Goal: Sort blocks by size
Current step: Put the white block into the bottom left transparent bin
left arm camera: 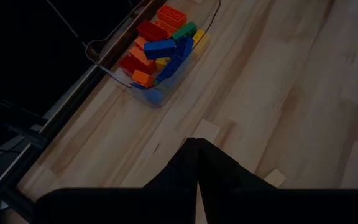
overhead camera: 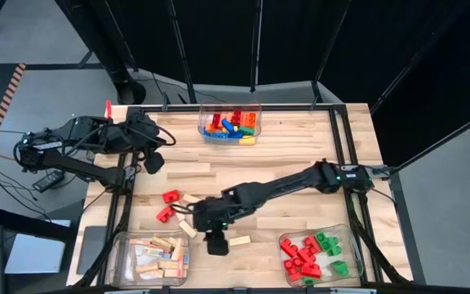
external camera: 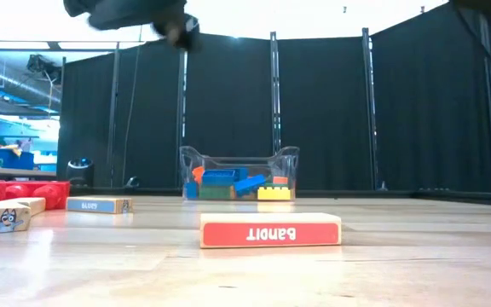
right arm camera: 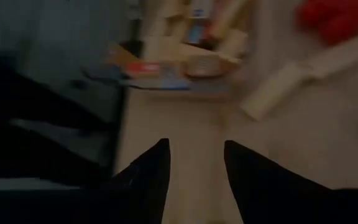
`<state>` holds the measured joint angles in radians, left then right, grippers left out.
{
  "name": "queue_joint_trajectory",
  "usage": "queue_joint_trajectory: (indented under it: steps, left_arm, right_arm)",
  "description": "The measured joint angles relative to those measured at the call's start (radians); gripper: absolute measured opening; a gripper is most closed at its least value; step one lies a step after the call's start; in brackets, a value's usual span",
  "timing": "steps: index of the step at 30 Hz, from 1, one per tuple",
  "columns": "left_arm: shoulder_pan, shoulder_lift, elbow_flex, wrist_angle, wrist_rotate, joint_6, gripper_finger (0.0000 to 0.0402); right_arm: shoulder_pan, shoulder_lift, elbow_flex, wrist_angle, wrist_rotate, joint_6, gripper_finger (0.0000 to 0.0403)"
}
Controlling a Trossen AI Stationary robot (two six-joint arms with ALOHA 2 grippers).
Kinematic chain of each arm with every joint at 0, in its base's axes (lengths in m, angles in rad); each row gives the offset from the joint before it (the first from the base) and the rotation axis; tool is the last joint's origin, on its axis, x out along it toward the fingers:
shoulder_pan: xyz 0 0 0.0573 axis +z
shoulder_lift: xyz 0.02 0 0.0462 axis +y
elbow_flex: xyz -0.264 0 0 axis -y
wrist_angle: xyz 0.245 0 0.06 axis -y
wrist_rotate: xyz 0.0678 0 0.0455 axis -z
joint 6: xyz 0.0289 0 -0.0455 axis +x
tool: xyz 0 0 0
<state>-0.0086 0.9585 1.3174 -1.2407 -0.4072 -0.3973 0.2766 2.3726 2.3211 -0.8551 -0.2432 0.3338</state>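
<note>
Loose blocks lie on the wooden table [overhead camera: 284, 147]: two red studded bricks [overhead camera: 168, 204] and pale wooden bars [overhead camera: 188, 229], one of them [overhead camera: 239, 241] flat on its long side beside my right gripper. That bar shows a red printed face [external camera: 270, 230] in the low view. My right gripper [overhead camera: 216, 245] hangs over the near middle of the table, slanting down, open [right arm camera: 196, 149], with nothing between its fingers. My left gripper [overhead camera: 153, 162] waits raised at the far left, shut [left arm camera: 196, 146].
A clear bin [overhead camera: 229, 122] of mixed coloured bricks stands at the far middle. At the near left a bin [overhead camera: 157, 257] holds wooden bars. A third bin [overhead camera: 312, 255], at the near right, holds red and green bricks. Black frame rails [overhead camera: 341, 139] run along the table's sides.
</note>
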Motion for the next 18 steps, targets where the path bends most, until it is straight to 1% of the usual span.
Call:
queue_joint_trajectory:
  steps: [3,7,9,13,18]
  left_arm:
    - [0.0,0.0,0.0,0.0,0.0,0.003,0.0013]
    - [0.0,0.0,0.0,-0.002,0.0,0.005,0.0013]
    - [0.0,0.0,0.0,0.001,0.0,0.014,0.0013]
    - [0.0,0.0,0.0,0.017,0.0,0.05,0.0013]
    - [0.0,0.0,0.0,0.014,0.0,0.052,0.0013]
  right_arm:
    - [0.026,-0.038,0.002,-0.101,0.154,-0.041,0.0165]
    - [0.069,-0.047,-0.009,-0.36,0.304,-0.076,0.0165]
    - [0.09,-0.047,-0.045,-0.399,0.32,-0.08,0.0165]
    - [0.126,-0.045,-0.117,-0.326,0.266,-0.073,0.0169]
    - [0.151,-0.045,-0.192,-0.257,0.281,0.0,0.0168]
